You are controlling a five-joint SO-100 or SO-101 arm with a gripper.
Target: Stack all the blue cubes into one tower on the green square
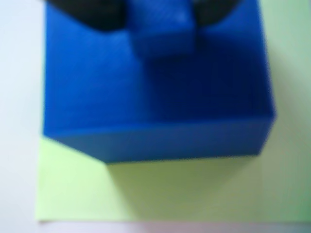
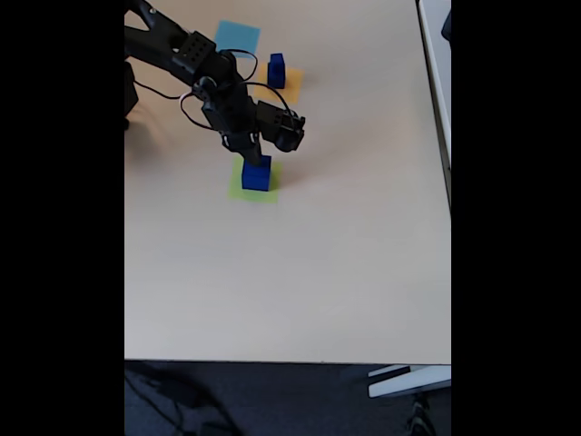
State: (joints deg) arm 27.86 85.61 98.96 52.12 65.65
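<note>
Arm (image 2: 195, 68): in the fixed view you see your black arm reach in from the 10 o'clock corner of the table (image 2: 345, 272) and bend down over the green square.

Light-blue square (image 2: 237, 36): flat on the table near the top edge, at about 12 o'clock from the green square.

Green square (image 2: 238, 188): it lies left of the table's middle. In the wrist view its lime paper (image 1: 73, 189) shows below and to the right of the large cube.

Large cube (image 1: 155, 102): it sits on the green square, and in the wrist view one corner reaches the paper's left edge. In the fixed view you see it as a dark blue block (image 2: 256, 176) on the green paper.

Small cube (image 1: 163, 34): in the wrist view a much smaller dark blue cube rests on the large cube's top face, toward 12 o'clock, between the two dark fingers.

Gripper (image 2: 255, 154): it points down just over the stack. The dark fingers (image 1: 92, 12) flank the small cube, and the jaws pinch it.

Orange square (image 2: 292, 82): flat at about 1 o'clock from the green square, well apart from it.

Third cube (image 2: 276, 70): a dark blue cube stands near the orange square's middle.
</note>
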